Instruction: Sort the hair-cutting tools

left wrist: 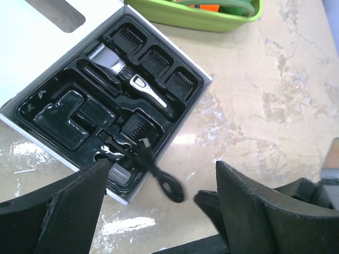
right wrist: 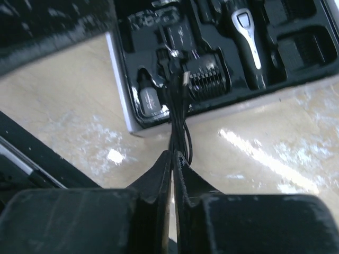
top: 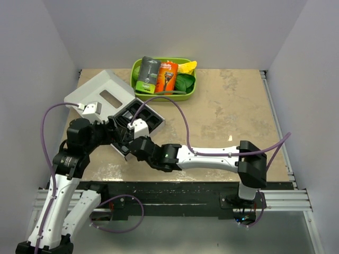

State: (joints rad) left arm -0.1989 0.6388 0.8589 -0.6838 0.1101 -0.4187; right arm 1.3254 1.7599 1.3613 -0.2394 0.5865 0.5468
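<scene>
Now the right arm lies stretched low from its base at the near right edge of the worktop [top: 228,106], forearm running leftward, and its wrist is bent so the right claw [right wrist: 174,154] points at the near rim of the white box [left wrist: 183,124]. Its matte black fingers are drawn together to a bare slit. The black cable, bundled up, with a metal plug at its end, runs from the tray out over the box rim to those tips; whether it is actually pinched I cannot tell. The left arm rises from the near left corner, elbow folded, and holds the left claw [left wrist: 161,165] above the box with its blunt, scuffed fingers spread wide and nothing between them. The box sits toward the left side of the worktop, its white lid [top: 100,90] flipped back toward the far left corner. Inside is a shiny black moulded tray [left wrist: 53,114]. The hair clipper [left wrist: 132,79] lies in its long slot, slim, black with a silver blade head. A ribbed guide comb [left wrist: 139,127] sits in the pocket nearest the rim, beside a small grey vial [right wrist: 148,98]. A lime-green bin [top: 159,97] stands at the far edge.
</scene>
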